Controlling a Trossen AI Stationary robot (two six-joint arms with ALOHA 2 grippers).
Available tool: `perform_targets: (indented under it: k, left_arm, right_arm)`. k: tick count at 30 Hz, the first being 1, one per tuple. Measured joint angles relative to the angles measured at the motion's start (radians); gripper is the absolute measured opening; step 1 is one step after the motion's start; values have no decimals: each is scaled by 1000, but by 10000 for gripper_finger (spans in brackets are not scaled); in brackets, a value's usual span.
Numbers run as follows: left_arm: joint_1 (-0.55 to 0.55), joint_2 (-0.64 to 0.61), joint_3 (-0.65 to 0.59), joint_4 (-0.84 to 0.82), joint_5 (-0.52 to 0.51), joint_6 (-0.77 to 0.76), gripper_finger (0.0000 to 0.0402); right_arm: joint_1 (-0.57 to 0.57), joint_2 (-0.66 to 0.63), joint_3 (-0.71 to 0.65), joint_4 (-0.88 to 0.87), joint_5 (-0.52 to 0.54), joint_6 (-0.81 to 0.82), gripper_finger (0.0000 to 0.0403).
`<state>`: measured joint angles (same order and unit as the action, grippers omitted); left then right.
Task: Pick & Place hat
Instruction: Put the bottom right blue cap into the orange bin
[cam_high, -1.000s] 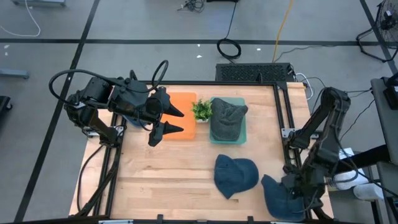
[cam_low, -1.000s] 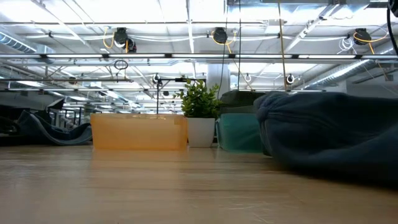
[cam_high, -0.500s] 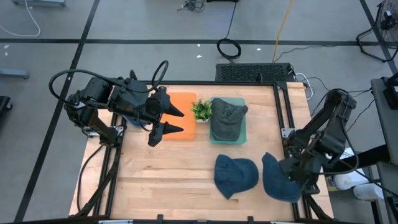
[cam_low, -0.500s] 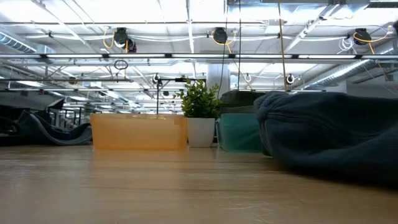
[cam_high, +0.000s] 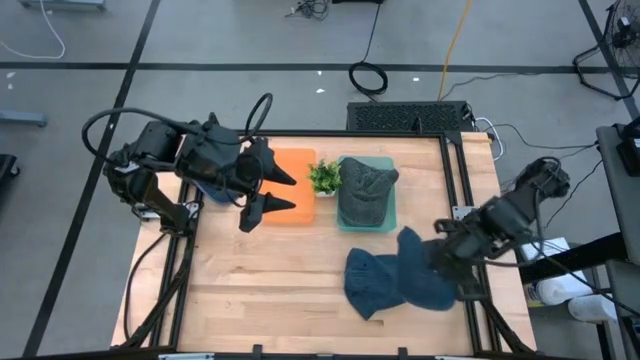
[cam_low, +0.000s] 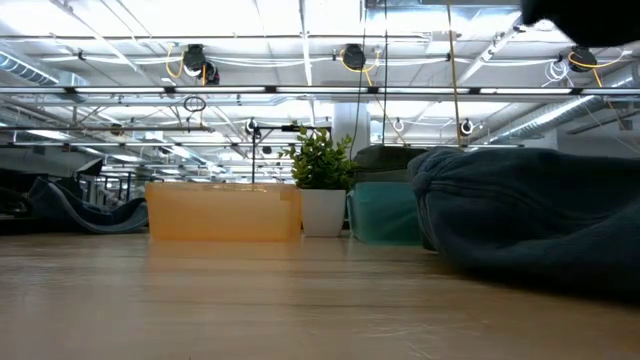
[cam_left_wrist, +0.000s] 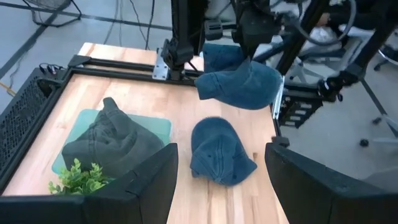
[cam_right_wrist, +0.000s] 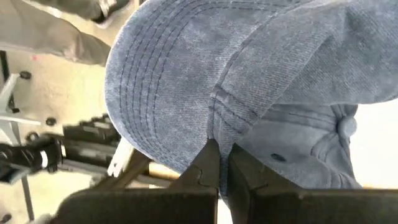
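Blue denim cap (cam_high: 425, 278) is pinched in the right gripper (cam_right_wrist: 219, 163), fingers fully closed on a fold of the fabric, held up over the near-right part of the wooden desk (cam_high: 260, 290). Its long axis runs front-back, brim toward the desk's near edge, overlapping a second blue denim cap (cam_high: 372, 282) that lies flat on the desk. No readable labels or writing on either. Third, dark grey cap (cam_high: 364, 193) sits on a teal tray (cam_high: 392, 213) far centre, beside a small potted plant (cam_high: 323, 177) and an orange bin (cam_high: 296, 172). Left gripper (cam_high: 275, 193) hovers over the orange bin, jaws apart, holding nothing.
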<state>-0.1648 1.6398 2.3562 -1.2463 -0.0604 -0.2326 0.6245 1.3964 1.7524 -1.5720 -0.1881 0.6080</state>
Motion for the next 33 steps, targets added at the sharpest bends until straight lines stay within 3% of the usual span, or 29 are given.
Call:
perform_targets:
  k: [8,17,24,33]
  left_arm:
    - [24,2,0,-81,29,19,250]
    - [28,5,0,-103,33,53,250]
    - [31,10,0,-115,-23,71,251]
    - [42,24,0,-122,-26,123,251]
  right_arm:
    - [-177,131,191,2,3,-249,0]
    - [-380,198,294,-1,12,-503,0]
    - [-489,262,381,0,61,-588,0]
    - [-524,369,528,47,86,-629,0]
